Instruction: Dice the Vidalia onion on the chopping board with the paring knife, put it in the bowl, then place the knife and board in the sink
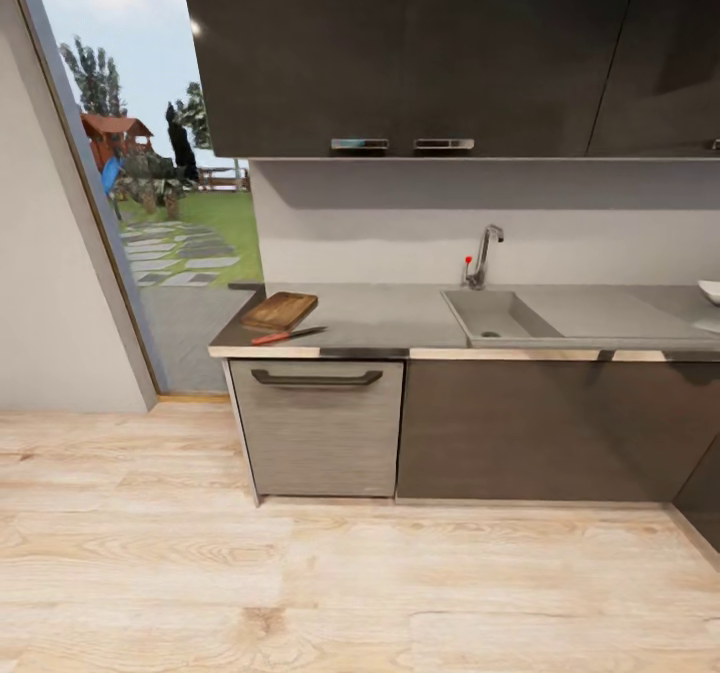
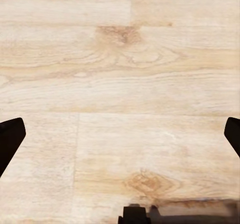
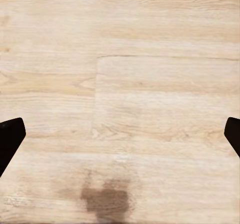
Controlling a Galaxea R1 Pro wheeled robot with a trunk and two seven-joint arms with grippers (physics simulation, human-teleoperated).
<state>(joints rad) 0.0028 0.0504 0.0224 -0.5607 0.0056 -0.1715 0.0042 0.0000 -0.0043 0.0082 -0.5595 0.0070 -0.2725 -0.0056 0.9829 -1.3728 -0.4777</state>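
Beneath each wide-spread, empty claw, left claw (image 2: 120, 134) and right claw (image 3: 120, 134), pale light wood plank floor (image 2: 120, 74) is seen.

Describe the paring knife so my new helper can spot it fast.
Find the grey countertop left of the sink. At its left end lies the brown chopping board; the paring knife lies just in front, near the counter edge. Slim, with an orange-red handle and dark blade.

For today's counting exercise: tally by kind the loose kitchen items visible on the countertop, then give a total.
Chopping board: 1
Paring knife: 1
Bowl, partly cut off at the picture edge: 1
Total: 3
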